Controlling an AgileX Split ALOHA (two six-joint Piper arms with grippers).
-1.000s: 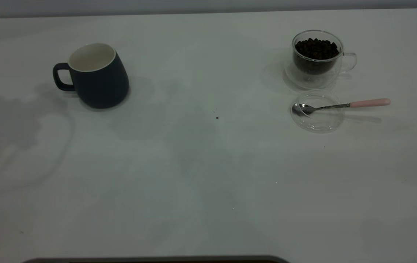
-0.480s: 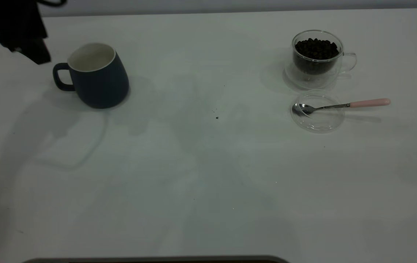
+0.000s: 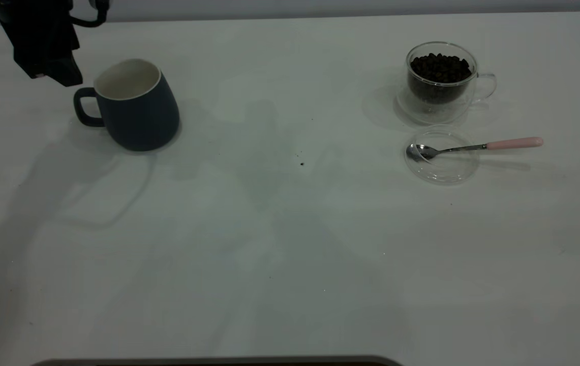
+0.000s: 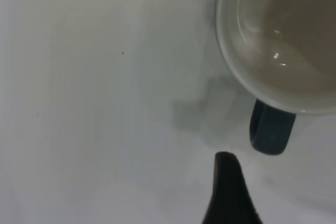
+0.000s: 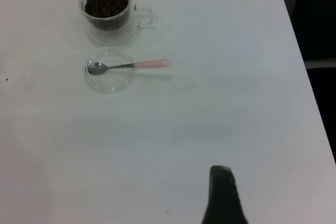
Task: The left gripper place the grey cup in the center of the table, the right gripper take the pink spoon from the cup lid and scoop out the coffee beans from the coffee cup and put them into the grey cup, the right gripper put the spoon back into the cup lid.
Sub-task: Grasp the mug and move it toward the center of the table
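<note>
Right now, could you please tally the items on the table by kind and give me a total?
Cups: 2, the grey cup and the coffee cup holding the coffee beans
Lids: 1, the cup lid
Spoons: 1, the pink spoon, resting on the lid
Total: 4

The left gripper (image 3: 48, 63), absent from the exterior view 1 second ago, has come in at the far left corner of the table (image 3: 290, 244). Since 0.5 seconds ago it has edged closer to the handle of the grey cup (image 3: 137, 107), and its shadow has shifted with it.
</note>
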